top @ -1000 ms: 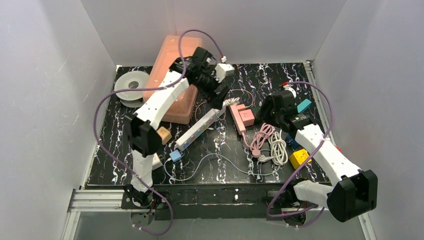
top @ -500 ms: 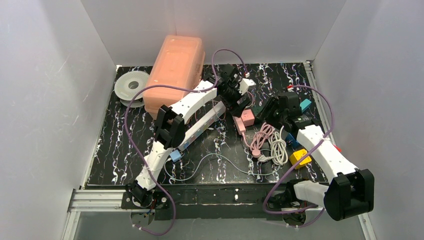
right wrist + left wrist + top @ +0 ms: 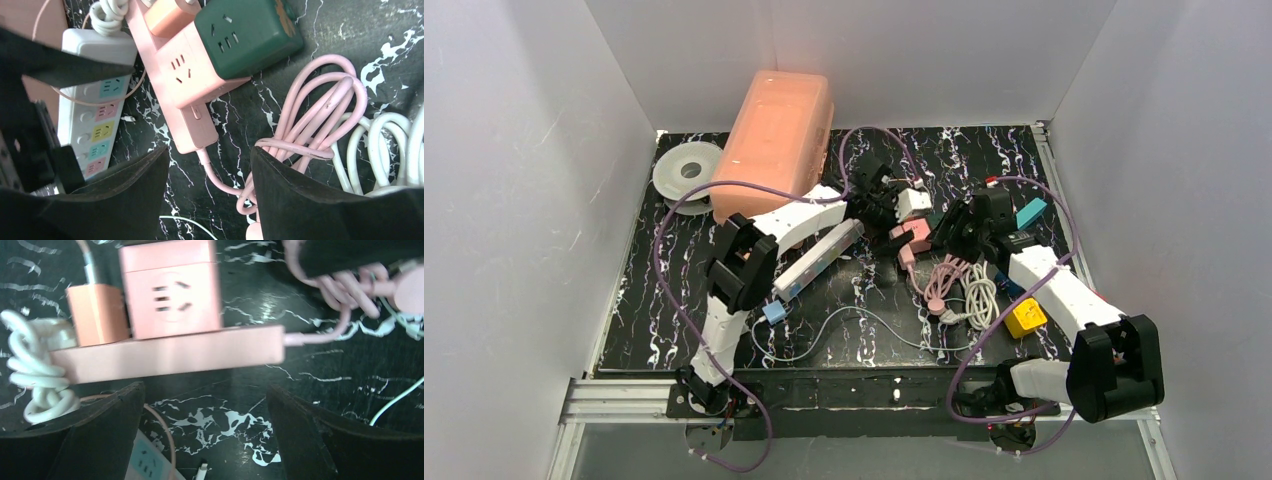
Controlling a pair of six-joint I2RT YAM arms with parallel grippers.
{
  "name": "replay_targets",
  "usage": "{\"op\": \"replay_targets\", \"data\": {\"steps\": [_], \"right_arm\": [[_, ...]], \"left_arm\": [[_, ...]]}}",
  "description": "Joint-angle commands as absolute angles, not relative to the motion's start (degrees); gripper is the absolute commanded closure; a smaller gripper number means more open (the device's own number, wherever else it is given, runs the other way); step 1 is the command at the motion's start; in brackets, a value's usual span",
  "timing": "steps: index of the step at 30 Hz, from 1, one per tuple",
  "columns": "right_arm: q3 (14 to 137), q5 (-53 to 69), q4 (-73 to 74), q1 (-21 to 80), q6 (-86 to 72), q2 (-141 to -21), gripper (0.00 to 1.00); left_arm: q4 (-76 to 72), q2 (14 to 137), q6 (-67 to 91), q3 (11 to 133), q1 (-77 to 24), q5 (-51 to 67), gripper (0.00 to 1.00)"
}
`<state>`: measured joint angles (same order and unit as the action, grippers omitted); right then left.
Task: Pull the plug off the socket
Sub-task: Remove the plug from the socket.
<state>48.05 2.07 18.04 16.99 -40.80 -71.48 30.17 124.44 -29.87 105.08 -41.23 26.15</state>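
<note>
A pink power strip (image 3: pixel 165 354) lies on the black marbled table, also in the right wrist view (image 3: pixel 192 125) and the top view (image 3: pixel 911 236). An orange plug (image 3: pixel 97 315) sits in it beside a pink cube socket (image 3: pixel 170 295). In the right wrist view the plug (image 3: pixel 167 17) stands next to the pink cube (image 3: pixel 200 70) and a green cube socket (image 3: pixel 245 30). My left gripper (image 3: pixel 205 432) is open and empty, just short of the strip's long side (image 3: pixel 890 228). My right gripper (image 3: pixel 210 200) is open and empty over the strip's cable end (image 3: pixel 944 240).
A white strip with coloured sockets (image 3: pixel 819 258) lies left of the pink one. A pink cable coil (image 3: pixel 310 115) and a white cable coil (image 3: pixel 980 295) lie in front. A pink box (image 3: pixel 776 140), a spool (image 3: pixel 686 175), a yellow block (image 3: pixel 1025 317) and a teal block (image 3: pixel 1031 213) stand around.
My left arm has swung right from the pink box and come down beside the pink strip. My right gripper has edged left toward the strip.
</note>
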Motion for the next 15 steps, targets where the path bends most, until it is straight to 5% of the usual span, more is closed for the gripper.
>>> {"op": "replay_targets", "data": {"steps": [1, 15], "right_arm": [[45.76, 3.76, 14.11, 16.88, -41.87, -72.24, 0.31], [44.32, 2.21, 15.83, 16.71, -41.18, -69.69, 0.33]], "left_arm": [[20.59, 114.11, -46.94, 95.62, -43.06, 29.5, 0.08], [-4.64, 102.6, -83.63, 69.97, -48.05, 31.59, 0.09]]}}
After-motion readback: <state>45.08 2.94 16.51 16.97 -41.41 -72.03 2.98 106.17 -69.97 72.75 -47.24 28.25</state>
